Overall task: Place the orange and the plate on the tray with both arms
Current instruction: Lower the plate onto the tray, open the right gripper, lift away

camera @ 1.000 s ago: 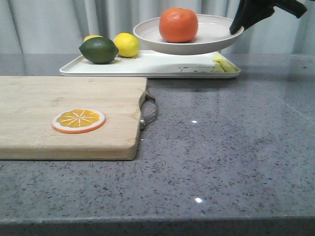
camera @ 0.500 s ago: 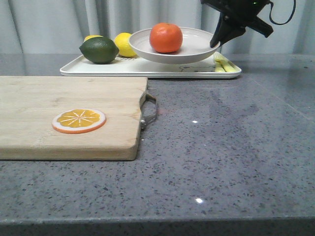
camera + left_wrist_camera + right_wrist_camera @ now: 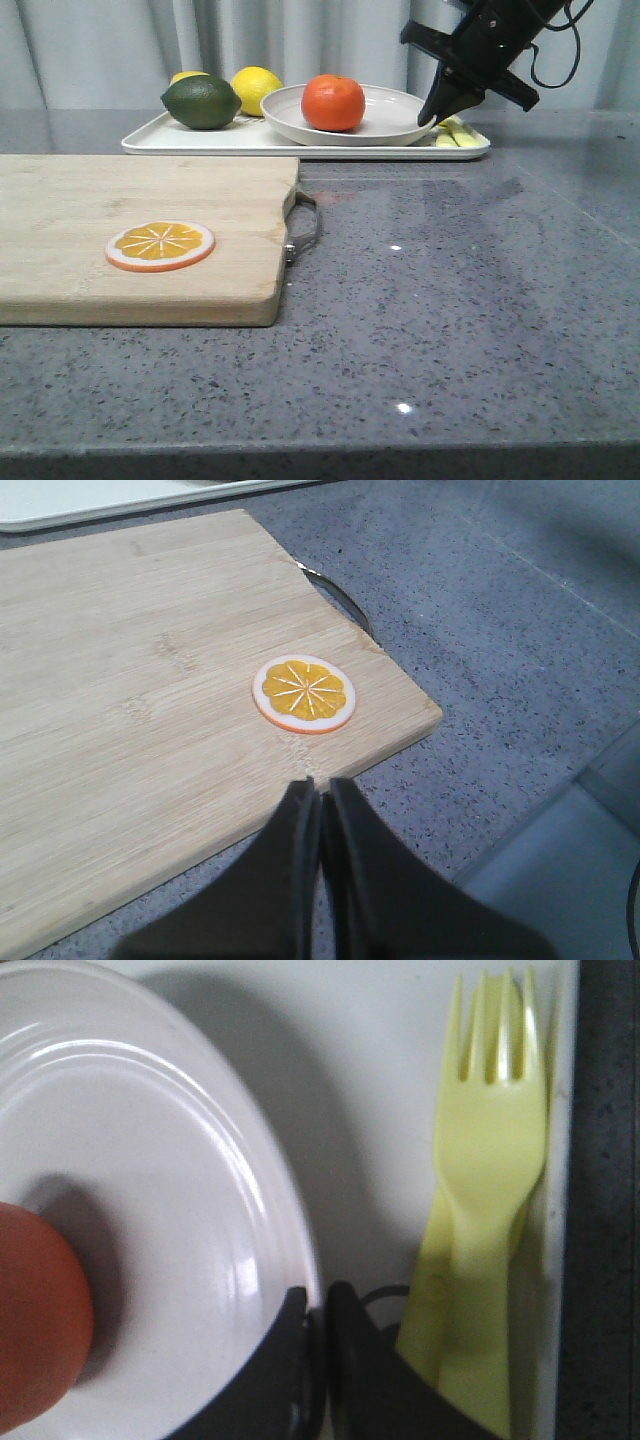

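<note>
Left claw point(image 3: 318, 792): pinched to a bare slit, empty, above the near edge of the pale wooden cutting board point(image 3: 140, 235), close to the flat orange slice disc point(image 3: 160, 246); well apart from everything on the tray, so likely no part in the coming move.

Farther back, flat rectangular white tray point(image 3: 200, 140): dark green lime point(image 3: 201, 102) and yellow lemon point(image 3: 256, 90) at its left end, then wide shallow off-white plate point(image 3: 390, 125) apparently resting on its middle, with the glossy red-orange whole orange point(image 3: 333, 102) sitting in the dish, left of centre.

Right claw point(image 3: 432, 115): clamped narrow on the plate's right rim, fingers point(image 3: 300, 1350) straddling the raised edge. Plate and orange to the claw's left; pale yellow plastic fork point(image 3: 490, 1190) just beside it on the right, along the tray's end.

Seemingly only the release remaining: opening, then lifting off without nudging rim or fork.
</note>
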You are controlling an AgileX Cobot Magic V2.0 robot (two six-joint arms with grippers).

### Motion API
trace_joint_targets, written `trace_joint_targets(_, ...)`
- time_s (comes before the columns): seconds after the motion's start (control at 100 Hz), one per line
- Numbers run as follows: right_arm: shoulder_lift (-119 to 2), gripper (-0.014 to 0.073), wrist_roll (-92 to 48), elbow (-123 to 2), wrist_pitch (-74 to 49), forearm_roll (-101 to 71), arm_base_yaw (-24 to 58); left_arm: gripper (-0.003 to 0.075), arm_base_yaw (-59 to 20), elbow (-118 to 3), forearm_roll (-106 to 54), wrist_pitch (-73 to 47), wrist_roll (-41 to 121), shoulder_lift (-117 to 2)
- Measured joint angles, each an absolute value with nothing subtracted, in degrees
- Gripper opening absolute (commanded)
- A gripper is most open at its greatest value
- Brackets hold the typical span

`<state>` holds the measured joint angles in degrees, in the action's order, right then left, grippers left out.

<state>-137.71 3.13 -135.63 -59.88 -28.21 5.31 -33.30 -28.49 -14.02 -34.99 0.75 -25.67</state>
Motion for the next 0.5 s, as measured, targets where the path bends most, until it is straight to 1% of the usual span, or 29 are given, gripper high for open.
trace_joint_targets(0.24, -137.8, -0.0055, 3.1, -135.6, -59.3, -28.3, 5.3, -0.0019, -33.3, -28.5, -14.0, -35.0, 0.7, -25.7)
trace_joint_targets(0.31, -137.8, 0.0, 3.1, -135.6, -59.3, -28.4, 5.3, -0.0019, -33.3, -28.5, -14.0, -35.0, 0.7, -25.7)
trace_joint_targets(0.41, -137.8, 0.0129, 3.1, -135.6, -59.3, -28.4, 5.3, -0.0019, -33.3, -28.5, -14.0, -35.0, 0.7, -25.7)
trace_joint_targets(0.46, -137.9, 0.0175, 3.1, -135.7, -59.3, -28.4, 5.3, -0.0019, -33.3, -28.5, -14.0, -35.0, 0.7, -25.7)
trace_joint_targets(0.5, -137.9, 0.0195, 3.1, -135.7, -59.3, -28.4, 5.3, -0.0019, -33.3, -28.5, -14.0, -35.0, 0.7, -25.7)
